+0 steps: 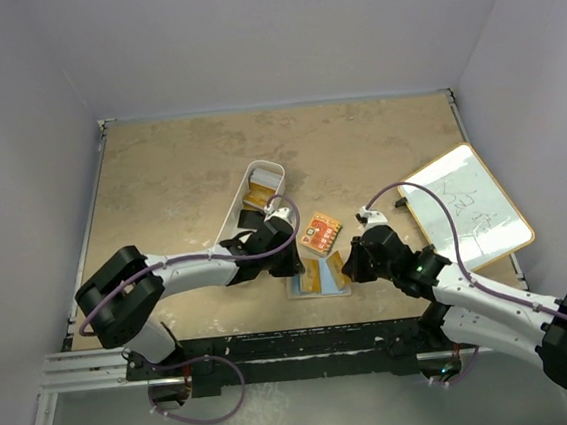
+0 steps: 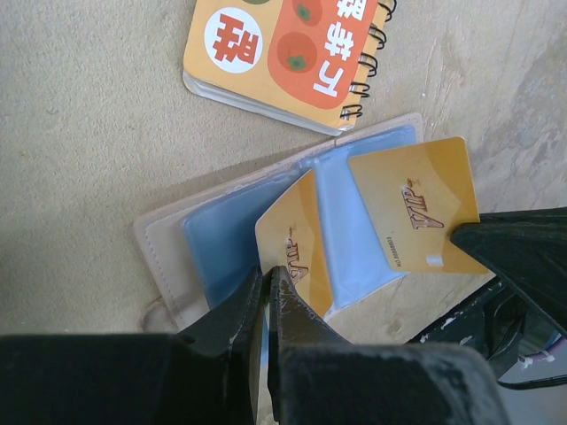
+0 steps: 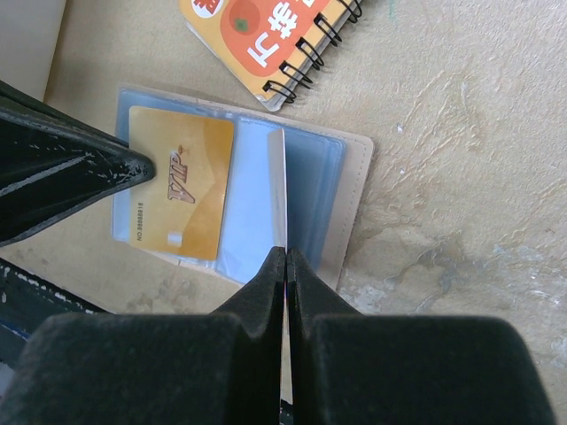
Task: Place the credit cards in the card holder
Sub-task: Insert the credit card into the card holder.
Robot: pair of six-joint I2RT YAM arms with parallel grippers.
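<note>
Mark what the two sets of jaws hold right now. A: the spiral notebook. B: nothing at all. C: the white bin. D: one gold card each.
D: the left gripper is shut on a gold card and the right gripper on a second gold card, both at the open card holder.

Notebook (image 2: 266, 53): far part cut off in both wrist views.
Gold card (image 2: 297, 239): near end hidden between the fingers of the left gripper (image 2: 266, 282).
Card holder (image 2: 164, 257): near edge hidden behind the same fingers.
Second card (image 3: 280, 186): edge-on, face hidden.
Bin (image 1: 264, 164) contents: too small to tell.
Whiteboard (image 1: 469, 205) marks: unreadable.
</note>
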